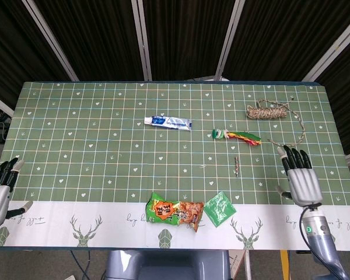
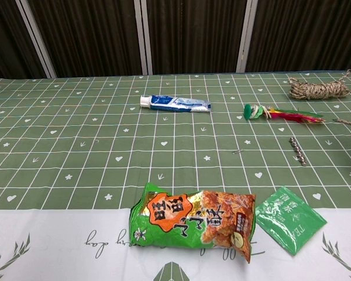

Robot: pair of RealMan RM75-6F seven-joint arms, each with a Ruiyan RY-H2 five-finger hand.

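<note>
At the table's point(image 1: 76, 125) two near corners, the left hand point(image 1: 0, 189) and right hand point(image 1: 300, 178) are spread and empty, the right nearest the twine bundle's point(image 1: 269, 111) loose strand, so nothing seems grasped yet.

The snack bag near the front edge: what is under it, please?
The snack bag lies flat on the tablecloth, across the border between its green grid and white strip. Anything beneath the bag is covered and cannot be seen.

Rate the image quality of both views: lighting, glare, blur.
Head view: even light, soft shadows, mild glare near the table's front edge, slightly soft. Chest view: sharp snack bag, faint sheen on it, far rope bundle a little softer.
</note>
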